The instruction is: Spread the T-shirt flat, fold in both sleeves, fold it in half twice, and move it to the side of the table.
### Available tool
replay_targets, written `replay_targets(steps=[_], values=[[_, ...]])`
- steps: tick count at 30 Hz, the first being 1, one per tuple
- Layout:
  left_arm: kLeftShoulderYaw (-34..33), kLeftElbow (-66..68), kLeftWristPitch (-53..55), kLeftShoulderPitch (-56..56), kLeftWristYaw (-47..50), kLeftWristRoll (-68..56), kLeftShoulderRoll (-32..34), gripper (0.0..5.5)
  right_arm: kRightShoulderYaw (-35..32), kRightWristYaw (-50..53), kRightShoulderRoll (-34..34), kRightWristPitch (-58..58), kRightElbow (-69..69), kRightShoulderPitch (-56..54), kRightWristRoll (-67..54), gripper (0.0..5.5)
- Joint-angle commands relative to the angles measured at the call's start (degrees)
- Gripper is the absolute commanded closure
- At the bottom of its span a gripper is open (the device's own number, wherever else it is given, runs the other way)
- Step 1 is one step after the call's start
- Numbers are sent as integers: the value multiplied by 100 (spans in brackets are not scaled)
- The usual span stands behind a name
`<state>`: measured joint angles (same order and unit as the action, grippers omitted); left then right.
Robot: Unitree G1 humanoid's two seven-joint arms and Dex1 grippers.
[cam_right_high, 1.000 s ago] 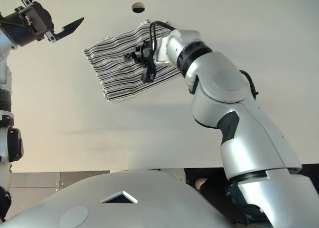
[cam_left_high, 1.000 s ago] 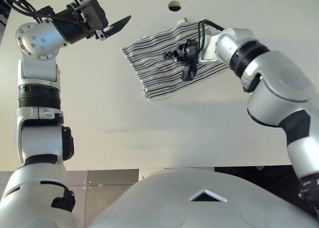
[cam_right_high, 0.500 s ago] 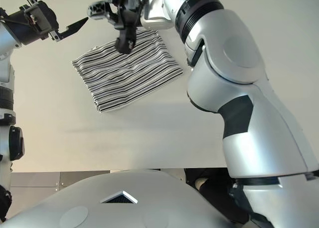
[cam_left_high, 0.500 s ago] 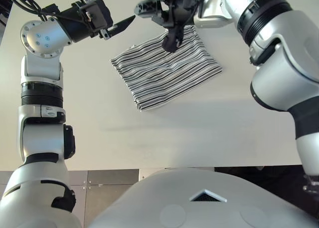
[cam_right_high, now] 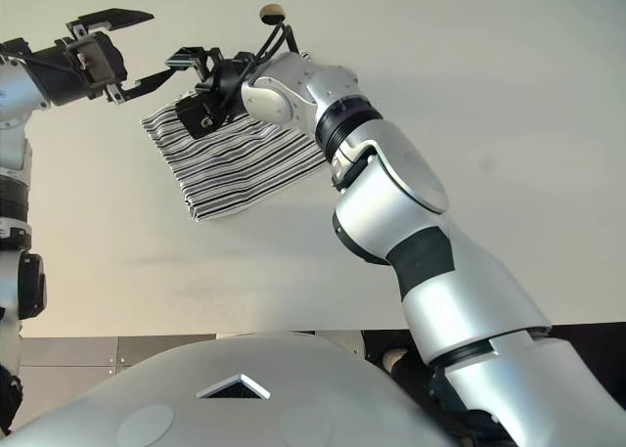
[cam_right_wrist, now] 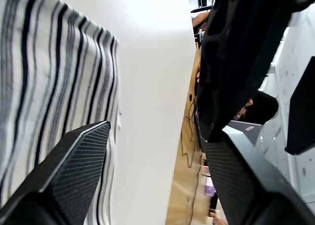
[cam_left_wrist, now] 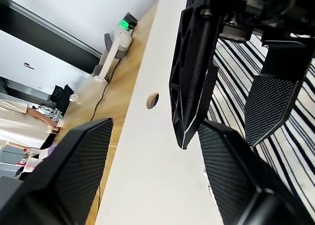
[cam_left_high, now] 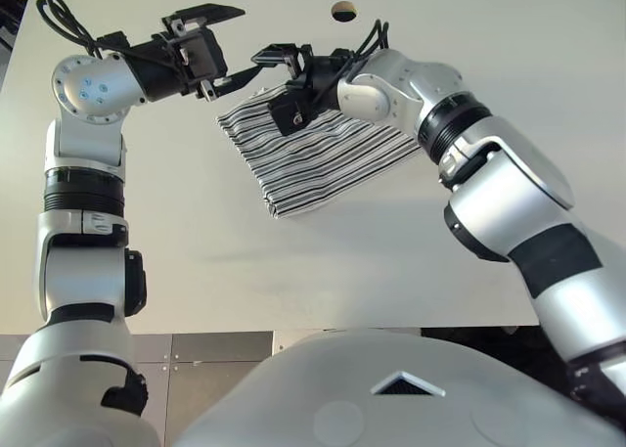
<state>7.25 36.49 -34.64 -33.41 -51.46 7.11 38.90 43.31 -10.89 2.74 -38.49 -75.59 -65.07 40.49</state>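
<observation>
From the left eye view, we see the T-shirt (cam_left_high: 323,158) lying as a compact striped rectangle on the white table (cam_left_high: 391,261), toward its far middle, below a small hole (cam_left_high: 342,11) in the tabletop. The left gripper (cam_left_high: 246,38) hangs just beyond the shirt's far left corner with its fingers spread wide and nothing between them. The right gripper (cam_left_high: 274,87) sits over that same corner, its fingers also well apart and holding nothing. The two tools are very close, nearly interleaved.

The right eye view gives us the same layout. Both tools crowd one corner, and the rest of the folded shirt lies flat and untouched.

In the left wrist view, we look between that arm's own spread fingers (cam_left_wrist: 74,171) at bare tabletop. The other arm's dark fingers stand close ahead over the stripes (cam_left_wrist: 295,136).

In the right wrist view, we see the shirt's edge beside one of this arm's own fingers (cam_right_wrist: 74,176), with white table in the gap. A large dark finger (cam_right_wrist: 246,48), which we take for the left arm's, is close in front.

We judge the spreading, the sleeve folds and both halvings done, since the shirt reads as a neat layered packet. What is left is moving it to the side of the table, and neither tool has a hold on the cloth yet.
</observation>
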Motion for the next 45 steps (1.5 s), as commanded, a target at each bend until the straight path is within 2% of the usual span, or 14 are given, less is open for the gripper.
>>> replay_targets(steps=[1,4,7,13,17,27,36,41,45], values=[[-83,-85,-210,-350,11,-133,127,237,50,-679,134,-141,28,327,23,217],[297,182,-622,105,-253,450,552,237,-234,-843,-244,-127,59,9,-222,217],[542,455,-915,314,-340,665,700,237,-561,-1075,-376,-17,52,-66,-484,217],[940,565,-1280,615,-609,741,809,237,-1582,-1973,-68,543,107,-22,-1487,217],[886,550,-1253,632,-572,583,817,237,-1791,-2346,39,747,165,79,-1662,217],[603,844,-1159,354,-601,364,1138,237,-1732,-3257,249,702,495,1007,-1718,217],[485,1399,-1255,10,-509,435,1399,237,-1690,-3985,407,1216,909,1772,-1921,217],[472,1202,-1284,4,-523,349,1361,237,-977,-4841,-113,2075,1490,2080,-1422,217],[490,847,-1221,26,-575,277,1309,237,-577,-6854,-1120,3507,3490,2400,-1607,217]])
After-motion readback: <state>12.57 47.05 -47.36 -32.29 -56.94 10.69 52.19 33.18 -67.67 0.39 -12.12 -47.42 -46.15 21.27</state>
